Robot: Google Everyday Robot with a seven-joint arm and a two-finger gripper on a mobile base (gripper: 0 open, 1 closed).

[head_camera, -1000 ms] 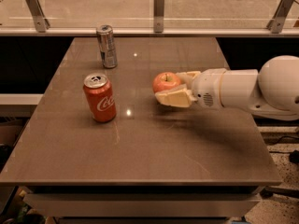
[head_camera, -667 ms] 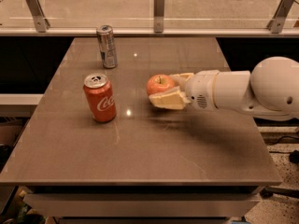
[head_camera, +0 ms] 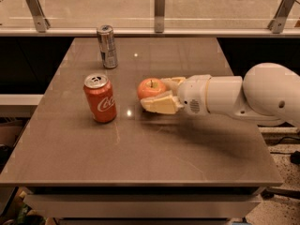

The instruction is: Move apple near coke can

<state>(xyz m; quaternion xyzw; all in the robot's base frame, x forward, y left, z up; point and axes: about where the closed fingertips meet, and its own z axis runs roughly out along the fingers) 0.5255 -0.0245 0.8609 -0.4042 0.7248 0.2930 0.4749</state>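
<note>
The apple (head_camera: 151,88), small, round and red-orange with a short stem, is held between the cream fingers of my gripper (head_camera: 158,93) above the brown table. The gripper reaches in from the right on a thick white arm and is shut on the apple. The coke can (head_camera: 99,98), red with white script and a silver top, stands upright on the table to the left of the apple, a short gap away.
A taller slim silver-grey can (head_camera: 107,46) stands upright at the back of the table (head_camera: 140,153). A glass rail with metal posts (head_camera: 159,3) runs behind the table. The table's edges drop off at left, right and front.
The gripper has carried the apple to the left, closer to the coke can. Both cans have stayed in place.
</note>
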